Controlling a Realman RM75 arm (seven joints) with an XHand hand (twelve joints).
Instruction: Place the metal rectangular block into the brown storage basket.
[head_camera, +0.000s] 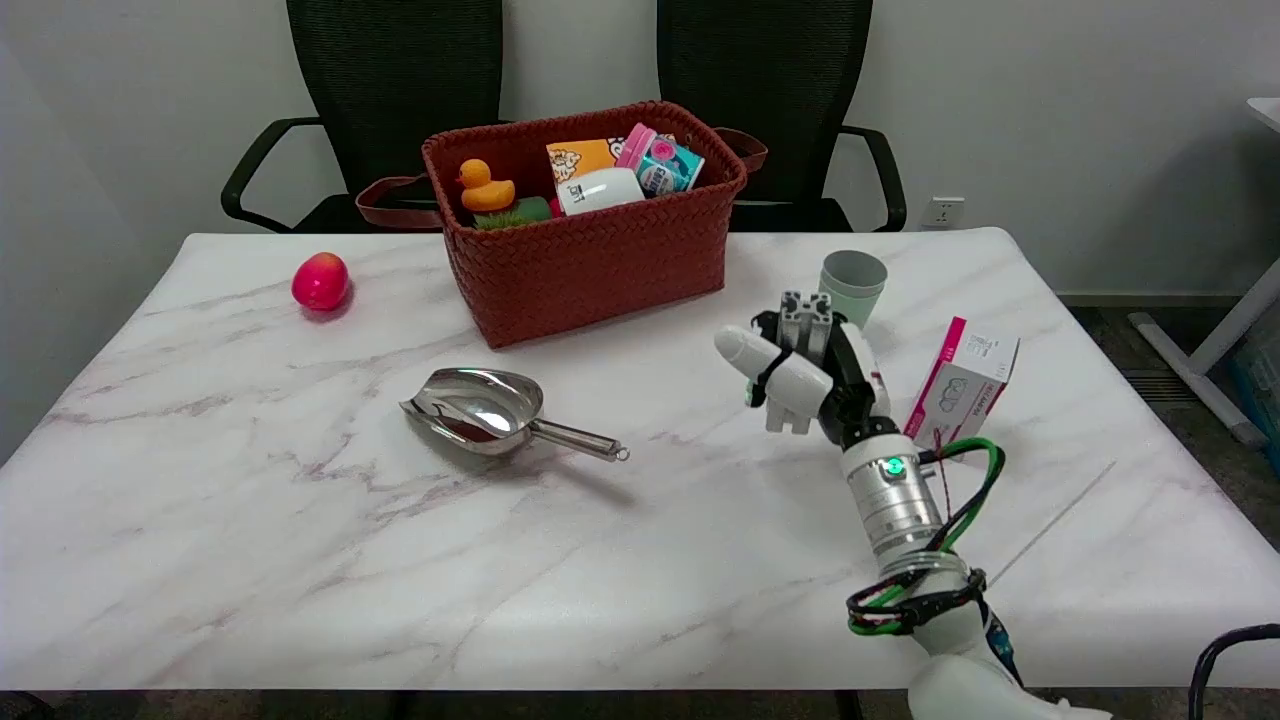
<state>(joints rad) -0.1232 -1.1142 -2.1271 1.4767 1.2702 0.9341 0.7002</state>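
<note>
The metal rectangular block (806, 317) is a short piece of grooved aluminium profile, held upright right of the table's middle. My right hand (800, 375) wraps around it, fingers curled on its sides, with the block's top end showing above them and its lower end below. The block no longer rests on the table. The brown woven storage basket (590, 255) stands at the back centre, left of and beyond the hand. It holds a yellow rubber duck (484, 186), a white cup, and some colourful packages.
A pale green cup (853, 284) stands just behind the hand. A pink-and-white box (962, 383) stands to its right. A metal scoop (490, 408) lies mid-table, a red apple (320, 281) at the far left. Two black chairs stand behind the table.
</note>
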